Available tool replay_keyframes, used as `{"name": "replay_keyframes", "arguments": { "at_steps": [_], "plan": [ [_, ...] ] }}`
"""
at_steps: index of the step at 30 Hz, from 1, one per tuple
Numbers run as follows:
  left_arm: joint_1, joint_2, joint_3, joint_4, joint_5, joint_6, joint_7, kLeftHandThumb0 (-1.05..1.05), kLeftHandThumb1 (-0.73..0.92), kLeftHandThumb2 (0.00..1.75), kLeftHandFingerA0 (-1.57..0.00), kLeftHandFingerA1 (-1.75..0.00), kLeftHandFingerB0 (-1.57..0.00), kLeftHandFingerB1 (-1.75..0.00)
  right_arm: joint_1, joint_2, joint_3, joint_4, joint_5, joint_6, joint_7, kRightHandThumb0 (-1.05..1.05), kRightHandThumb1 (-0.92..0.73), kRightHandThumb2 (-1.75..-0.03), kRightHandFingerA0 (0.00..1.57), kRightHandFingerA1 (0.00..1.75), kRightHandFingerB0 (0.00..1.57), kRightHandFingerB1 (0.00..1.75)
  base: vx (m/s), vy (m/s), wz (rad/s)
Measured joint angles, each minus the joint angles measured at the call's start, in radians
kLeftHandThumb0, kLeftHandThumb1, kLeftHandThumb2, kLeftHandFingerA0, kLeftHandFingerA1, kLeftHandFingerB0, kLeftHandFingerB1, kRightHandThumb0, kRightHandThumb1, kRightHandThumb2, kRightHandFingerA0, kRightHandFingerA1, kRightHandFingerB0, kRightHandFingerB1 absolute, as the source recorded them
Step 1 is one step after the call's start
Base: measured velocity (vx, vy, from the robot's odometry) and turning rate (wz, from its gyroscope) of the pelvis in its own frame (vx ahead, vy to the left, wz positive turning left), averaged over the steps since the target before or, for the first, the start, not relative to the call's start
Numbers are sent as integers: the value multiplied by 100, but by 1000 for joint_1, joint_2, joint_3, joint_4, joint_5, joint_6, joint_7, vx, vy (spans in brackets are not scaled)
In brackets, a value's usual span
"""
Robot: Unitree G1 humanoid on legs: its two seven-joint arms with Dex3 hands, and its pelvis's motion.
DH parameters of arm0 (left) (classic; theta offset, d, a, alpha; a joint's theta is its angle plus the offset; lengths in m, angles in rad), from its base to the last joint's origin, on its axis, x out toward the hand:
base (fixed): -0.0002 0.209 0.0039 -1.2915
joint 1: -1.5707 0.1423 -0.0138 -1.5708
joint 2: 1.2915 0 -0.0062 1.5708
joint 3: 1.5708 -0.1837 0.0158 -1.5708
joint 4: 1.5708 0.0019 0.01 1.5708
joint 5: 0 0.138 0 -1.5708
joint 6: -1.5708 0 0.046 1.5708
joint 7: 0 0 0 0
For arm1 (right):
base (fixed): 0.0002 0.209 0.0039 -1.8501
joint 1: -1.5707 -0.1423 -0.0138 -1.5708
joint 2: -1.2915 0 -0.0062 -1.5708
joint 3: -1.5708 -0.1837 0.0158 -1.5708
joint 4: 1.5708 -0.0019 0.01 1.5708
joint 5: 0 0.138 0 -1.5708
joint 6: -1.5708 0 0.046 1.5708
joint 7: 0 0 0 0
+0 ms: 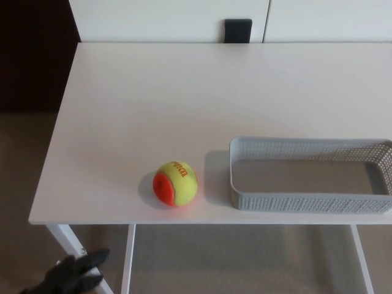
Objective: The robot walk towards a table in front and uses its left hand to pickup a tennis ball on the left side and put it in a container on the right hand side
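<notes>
Tennis ball [175,183] sits near the worktop's [153,92] front edge, just left of the grey container [294,201] (apart, not touching). Left hand [70,275] hangs low below the edge, fingers [97,255] apart, holding nothing.

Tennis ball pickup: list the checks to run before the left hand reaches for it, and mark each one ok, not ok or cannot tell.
1. Tennis ball lies free on the table, nothing touching it: ok.
2. Basket stands upright, and what shows of its inside is empty: ok.
3. Bare tabletop between ball and basket: ok.
4. Left hand over the table and near the ball: not ok. It is short of the table's near edge, left of the ball.
5. Left hand open for the grasp: cannot tell, too dark and blurred.
</notes>
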Motion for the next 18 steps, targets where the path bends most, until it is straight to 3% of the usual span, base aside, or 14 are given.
{"name": "replay_keyframes", "arguments": {
  "at_steps": [9, 11, 12, 14, 15, 18],
  "plan": [
    [-157, 94, 87, -303, -67, 27, 1, -40, 51, 56, -22, -33, -12, -30, -1, 0, 2, 0, -2, 2, 0, -15, -50, -54, 67, 48, 57, 44, 0, 0, 0],
    [-274, 113, 100, -378, -76, 57, 3, -42, 51, 57, -18, -34, -12, -28, -4, -2, 3, 0, -3, 6, 0, -15, -51, -55, 68, 49, 57, 43, 0, 0, 0],
    [-337, 118, 99, -398, -76, 73, 4, -28, 42, 92, 0, -50, 0, -49, -7, -3, 4, -1, -4, 9, 0, -14, -51, -54, 66, 49, 56, 44, 0, 0, 0],
    [-416, 120, 90, -405, -70, 94, 4, -28, 42, 92, 0, -50, 0, -49, -8, -4, 4, -4, -4, 13, 1, -14, -51, -54, 66, 49, 56, 44, 0, 0, 0],
    [-467, 121, 78, -405, -64, 111, 5, -39, 47, 56, -16, -32, -11, -27, -8, -5, 3, -6, -4, 17, 2, -13, -51, -54, 64, 48, 54, 44, 0, 0, 0],
    [-593, 120, 32, -373, -30, 152, 5, -40, 47, 55, -18, -31, -13, -27, -8, -9, 2, -12, -3, 24, 9, -11, -51, -54, 66, 49, 54, 44, 0, 0, 0]
  ]
}}
